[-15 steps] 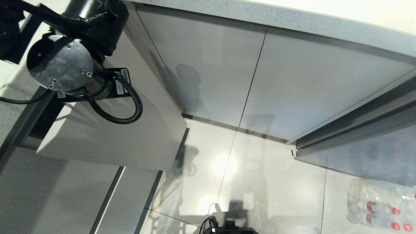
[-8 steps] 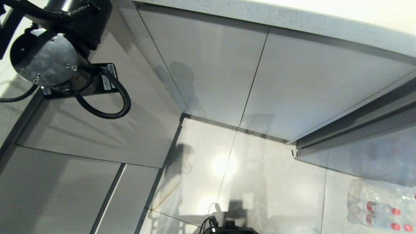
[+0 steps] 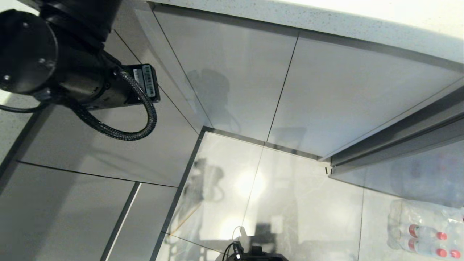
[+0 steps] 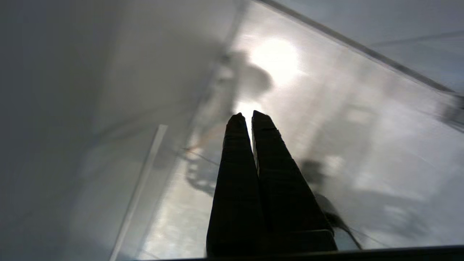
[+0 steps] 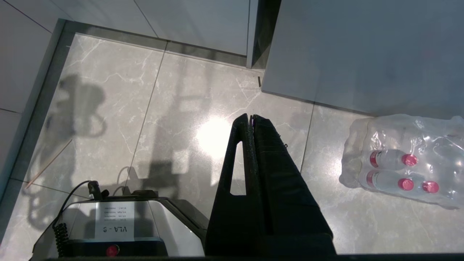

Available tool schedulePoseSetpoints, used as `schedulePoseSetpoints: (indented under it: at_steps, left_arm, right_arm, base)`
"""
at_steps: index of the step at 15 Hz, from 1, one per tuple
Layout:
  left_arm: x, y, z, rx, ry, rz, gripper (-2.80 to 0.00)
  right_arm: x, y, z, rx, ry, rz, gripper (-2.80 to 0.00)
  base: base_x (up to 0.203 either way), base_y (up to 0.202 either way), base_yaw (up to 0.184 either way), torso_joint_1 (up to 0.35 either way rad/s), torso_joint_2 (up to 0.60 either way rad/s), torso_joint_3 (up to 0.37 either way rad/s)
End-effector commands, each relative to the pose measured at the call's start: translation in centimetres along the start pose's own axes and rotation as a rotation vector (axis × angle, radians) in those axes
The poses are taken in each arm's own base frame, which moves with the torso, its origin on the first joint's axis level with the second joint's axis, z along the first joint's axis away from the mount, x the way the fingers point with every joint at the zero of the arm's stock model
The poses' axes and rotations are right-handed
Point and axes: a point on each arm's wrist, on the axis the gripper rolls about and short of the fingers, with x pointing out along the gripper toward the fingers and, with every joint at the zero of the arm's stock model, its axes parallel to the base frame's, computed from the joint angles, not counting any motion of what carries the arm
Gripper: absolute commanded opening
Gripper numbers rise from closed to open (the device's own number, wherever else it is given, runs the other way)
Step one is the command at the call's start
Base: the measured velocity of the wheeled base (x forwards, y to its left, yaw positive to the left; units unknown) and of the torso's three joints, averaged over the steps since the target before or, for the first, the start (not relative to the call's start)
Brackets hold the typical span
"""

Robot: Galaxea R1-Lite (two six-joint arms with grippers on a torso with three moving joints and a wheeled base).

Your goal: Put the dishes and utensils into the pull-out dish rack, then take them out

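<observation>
I see the left claw (image 4: 249, 115) closed and empty, in front of smooth cabinet fronts (image 3: 232, 83). The right claw (image 5: 251, 116) is closed too, above the floor. The rack seems pushed in, out of sight; its wide front panel will probably be stiff and slippery, so I would hook its edge.

White label (image 5: 114, 222) on the robot base (image 5: 119, 232) beside the water bottle pack, read upside down as "VLA - 8", smaller lines above it illegible, barcode sticker (image 3: 145, 81) on the left arm unreadable
</observation>
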Motion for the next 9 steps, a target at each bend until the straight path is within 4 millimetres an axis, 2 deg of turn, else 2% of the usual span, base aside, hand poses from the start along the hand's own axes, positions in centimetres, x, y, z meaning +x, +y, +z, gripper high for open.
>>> schedulePoseSetpoints:
  at_steps: [1,3,5,8,9]
  left_arm:
    - [-2.1,1.3,0.7,-0.038,-0.023,-0.063,-2.80]
    - [-4.8,4.1,2.0,-0.104,-0.063,-0.149,-2.80]
    - [-8.9,8.4,3.0,-0.182,-0.137,-0.270,-2.80]
    - [-14.9,15.3,2.9,-0.236,-0.284,-0.406,-2.80]
    - [-16.8,17.0,2.4,-0.236,-0.334,-0.441,-2.80]
  right_arm:
    - [0.0,0.0,0.0,0.000,0.000,0.000,-2.80]
    - [0.0,0.0,0.0,0.000,-0.001,0.001,-2.80]
    - [0.0,0.0,0.0,0.000,-0.001,-0.001,-2.80]
    - [0.0,0.0,0.0,0.000,0.000,-0.001,-2.80]
    - [0.0,0.0,0.0,0.000,-0.001,0.001,-2.80]
  base:
    - [0.000,0.000,0.000,0.000,0.00,0.000]
    - [0.000,0.000,0.000,0.000,0.00,0.000]
    - [0.000,0.000,0.000,0.000,0.00,0.000]
    - [0.000,0.000,0.000,0.000,0.00,0.000]
    - [0.000,0.000,0.000,0.000,0.00,0.000]
